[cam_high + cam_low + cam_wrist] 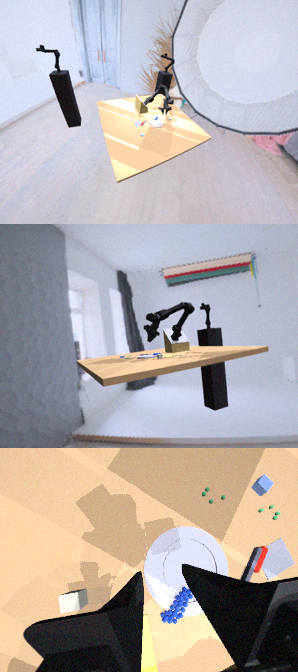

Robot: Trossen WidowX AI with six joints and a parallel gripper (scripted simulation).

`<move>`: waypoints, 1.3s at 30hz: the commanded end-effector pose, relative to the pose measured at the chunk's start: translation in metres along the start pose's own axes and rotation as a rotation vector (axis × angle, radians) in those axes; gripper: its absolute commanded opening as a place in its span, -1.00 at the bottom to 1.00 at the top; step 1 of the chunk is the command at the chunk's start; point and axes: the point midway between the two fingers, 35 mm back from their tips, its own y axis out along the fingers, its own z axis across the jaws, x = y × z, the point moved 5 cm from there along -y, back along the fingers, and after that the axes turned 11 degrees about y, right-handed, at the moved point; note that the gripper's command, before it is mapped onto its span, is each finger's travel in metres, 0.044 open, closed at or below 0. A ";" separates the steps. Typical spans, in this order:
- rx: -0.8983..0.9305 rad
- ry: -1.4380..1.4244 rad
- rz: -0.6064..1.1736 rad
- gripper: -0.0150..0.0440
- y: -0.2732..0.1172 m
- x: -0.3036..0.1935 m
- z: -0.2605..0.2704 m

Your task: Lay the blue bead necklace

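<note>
The blue bead necklace (156, 118) (157, 354) (176, 607) lies bunched in a short thick strip across the near edge of the round white board in the wrist view. Part of it is on the board and part reaches past the rim. The board (156, 125) (185, 535) lies flat on the table and shows a thin circular line, with no beads along its visible part. My gripper (165, 113) (161, 571) is open and empty, with its fingers pointing down, well above the table. The right finger hides part of the board and may hide a bit of the necklace.
A white cube (70, 602) (159, 357) stands left of the board in the wrist view. To the right are a red bar (261, 560), a dark bar (251, 564), a grey square (281, 558), small green beads and a blue cube (262, 485). A wedge-shaped block (140, 107) (176, 347) stands by the arm base.
</note>
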 end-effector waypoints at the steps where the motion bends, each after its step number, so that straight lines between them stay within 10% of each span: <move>1: -0.015 0.167 0.115 0.19 0.013 -0.016 -0.014; 14: -0.136 0.782 0.470 0.19 0.039 -0.071 -0.052; 39: -0.137 0.787 0.470 0.19 0.057 -0.080 -0.051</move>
